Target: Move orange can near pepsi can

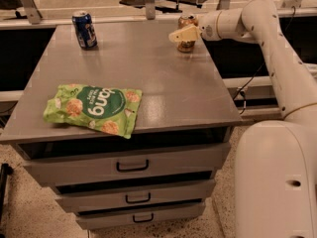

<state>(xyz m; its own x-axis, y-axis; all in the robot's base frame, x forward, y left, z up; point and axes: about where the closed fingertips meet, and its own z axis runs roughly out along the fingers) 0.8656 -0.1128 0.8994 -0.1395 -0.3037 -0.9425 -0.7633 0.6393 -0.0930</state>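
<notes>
Seating the gripper (181, 34), which is at the orange can (186, 45) well right of the pepsi can (84, 29) on the tabletop (163, 83), squarely comes first; whether it grips, I cannot tell.

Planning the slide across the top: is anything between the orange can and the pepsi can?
Nothing visible does. The green snack bag lies toward the front edge of the table, off the line from orange can to pepsi can. The gripper is at the orange can.
</notes>
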